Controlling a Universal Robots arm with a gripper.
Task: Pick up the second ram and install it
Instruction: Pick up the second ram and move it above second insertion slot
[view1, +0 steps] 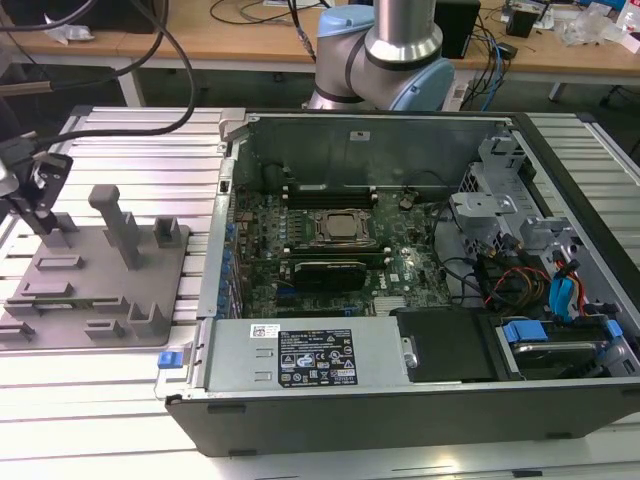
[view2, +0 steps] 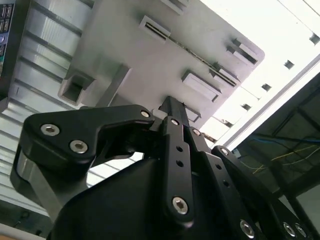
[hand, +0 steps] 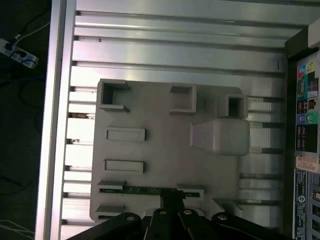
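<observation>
The second ram (hand: 131, 190), a thin green stick, stands on edge in a slot of the grey tray (hand: 165, 155). My gripper (hand: 172, 196) is down on the ram's middle, its black fingers drawn close together around it. In the exterior view the gripper (view1: 44, 222) sits over the tray (view1: 100, 290) at that view's left edge, well away from the open computer case. In the second wrist view the gripper (view2: 170, 104) tapers to a narrow tip against the tray (view2: 130, 55).
The open computer case (view1: 300, 365) lies on the slatted metal table (view1: 110, 390), toward the exterior view's right. Its motherboard (view1: 400, 270) holds the CPU socket (view1: 340, 228) and long memory slots (view1: 330, 194). Upright posts (view1: 118, 222) rise from the tray. Cables (view1: 520, 285) crowd the case.
</observation>
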